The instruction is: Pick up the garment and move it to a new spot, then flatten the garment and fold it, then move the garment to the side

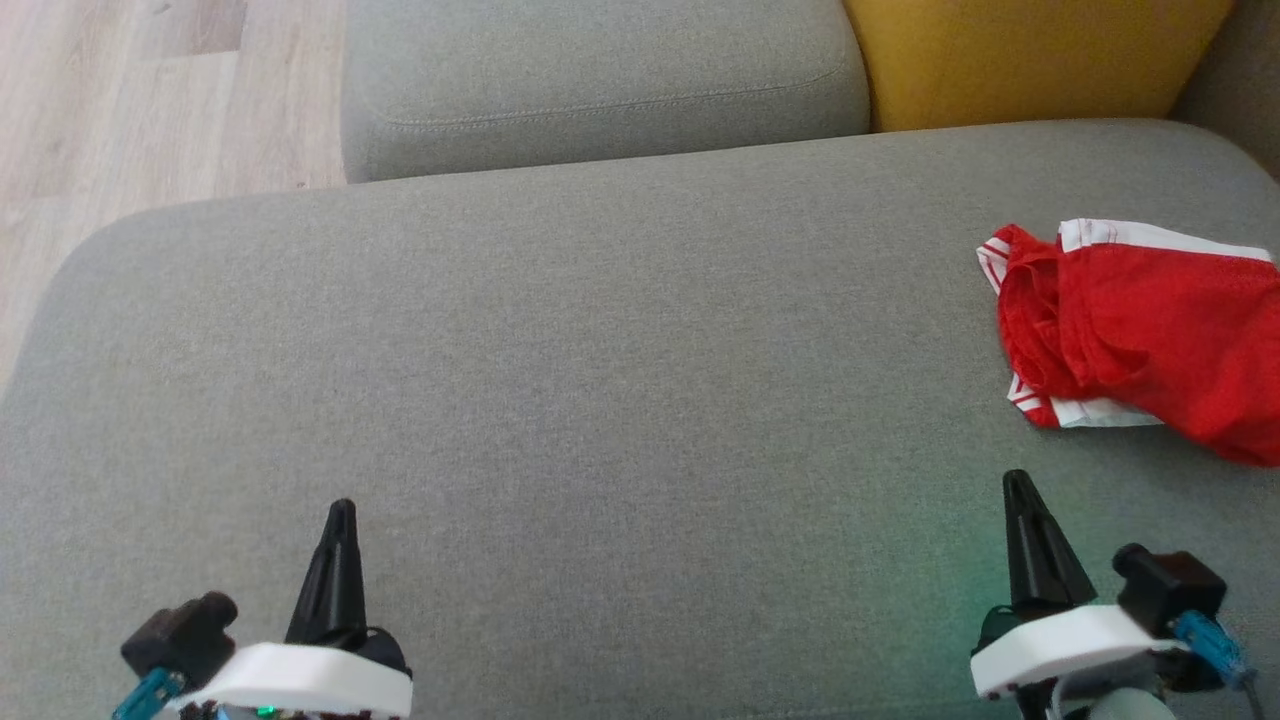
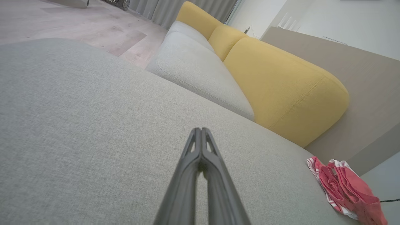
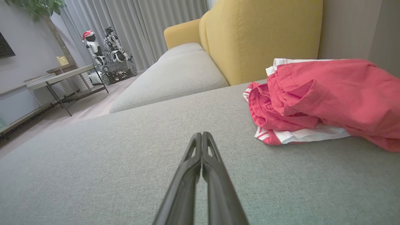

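No text, label, brand, number or sign can be read in any view. The red garment (image 1: pixel 1150 330) bears only plain white stripes at its edges, with no legible print or tag facing the cameras.

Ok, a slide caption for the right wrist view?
Shut right gripper over the grey sofa cushion, crumpled red garment lying untouched ahead to its right.
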Robot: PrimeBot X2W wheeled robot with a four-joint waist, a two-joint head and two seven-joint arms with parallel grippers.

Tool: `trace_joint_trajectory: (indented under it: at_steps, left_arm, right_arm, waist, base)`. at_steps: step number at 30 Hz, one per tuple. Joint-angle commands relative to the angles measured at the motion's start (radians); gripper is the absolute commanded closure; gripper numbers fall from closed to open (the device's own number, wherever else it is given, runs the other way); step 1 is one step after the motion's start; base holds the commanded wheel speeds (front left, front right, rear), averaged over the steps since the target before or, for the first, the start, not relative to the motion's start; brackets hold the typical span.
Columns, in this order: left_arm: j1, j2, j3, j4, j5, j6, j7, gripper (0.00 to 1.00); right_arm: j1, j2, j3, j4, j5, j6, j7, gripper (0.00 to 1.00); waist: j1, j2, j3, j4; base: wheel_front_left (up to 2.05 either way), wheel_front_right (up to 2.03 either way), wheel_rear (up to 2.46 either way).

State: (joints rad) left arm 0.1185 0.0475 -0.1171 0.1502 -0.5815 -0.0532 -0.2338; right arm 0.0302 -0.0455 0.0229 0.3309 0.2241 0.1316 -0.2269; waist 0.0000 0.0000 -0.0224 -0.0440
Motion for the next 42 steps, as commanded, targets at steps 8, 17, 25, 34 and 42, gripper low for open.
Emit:
trace_joint_trajectory:
  at_steps: [8, 17, 25, 34, 42]
  left_arm:
    - [-0.057, 0.007, 0.020, -0.021, -0.083, -0.010, 0.022, 1.00]
    - [-0.071, 0.010, 0.034, -0.010, -0.166, -0.016, 0.046, 1.00]
    - [-0.083, 0.012, 0.046, -0.002, -0.239, -0.021, 0.067, 1.00]
    - [-0.095, 0.014, 0.059, 0.006, -0.311, -0.026, 0.089, 1.00]
    - [-0.108, 0.015, 0.072, 0.014, -0.383, -0.031, 0.111, 1.00]
  right_arm:
    - [-0.052, -0.005, -0.011, -0.038, 0.110, 0.000, 0.026, 1.00]
    - [-0.059, -0.007, -0.019, -0.042, 0.219, 0.000, 0.051, 1.00]
    - [-0.065, -0.008, -0.027, -0.046, 0.314, 0.000, 0.073, 1.00]
    - [-0.071, -0.009, -0.035, -0.050, 0.410, 0.000, 0.095, 1.00]
    - [-0.078, -0.010, -0.043, -0.053, 0.505, 0.000, 0.117, 1.00]
  waist:
    - [0.0000, 0.0000, 0.002, 0.003]
    - [0.0000, 0.0000, 0.004, 0.007]
    - [0.0000, 0.0000, 0.005, 0.010]
    - [0.0000, 0.0000, 0.007, 0.013]
    - [0.0000, 0.0000, 0.009, 0.016]
  base:
    - [0.00, 0.00, 0.00]
    - [0.00, 0.00, 0.00]
    - [0.00, 0.00, 0.00]
    - [0.00, 0.00, 0.00]
    - [0.00, 0.00, 0.00]
